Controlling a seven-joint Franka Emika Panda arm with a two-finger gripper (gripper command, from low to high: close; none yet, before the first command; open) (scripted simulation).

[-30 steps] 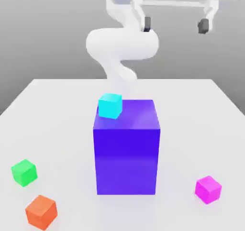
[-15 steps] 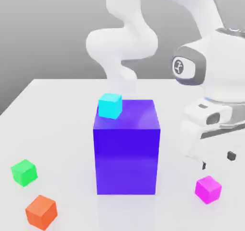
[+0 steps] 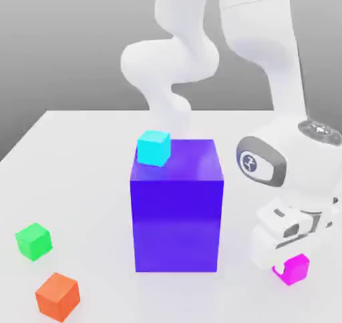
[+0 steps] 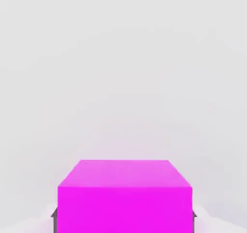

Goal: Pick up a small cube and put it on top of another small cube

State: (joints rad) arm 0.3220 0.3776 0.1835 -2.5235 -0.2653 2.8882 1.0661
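Observation:
The magenta cube [image 3: 295,269] rests on the white table [image 3: 80,154] at the exterior view's right, partly covered by my lowered hand [image 3: 288,229]. In the hand view my gripper [image 4: 123,218] straddles the magenta cube [image 4: 124,193], and a dark fingertip [image 4: 54,218] lies flush against each side face, so it is shut on the cube. A cyan cube [image 3: 154,147] sits on the top corner of a large blue block [image 3: 176,211] in the middle. A green cube [image 3: 33,241] and an orange cube [image 3: 58,296] lie at the exterior view's left front.
The tall blue block stands just to the exterior view's left of my hand. My arm's white links [image 3: 171,61] rise behind the block. The table's front edge is out of the exterior view.
My hand has come down from high above the table onto the magenta cube. Its fingers now hug the cube's sides. No cube has moved.

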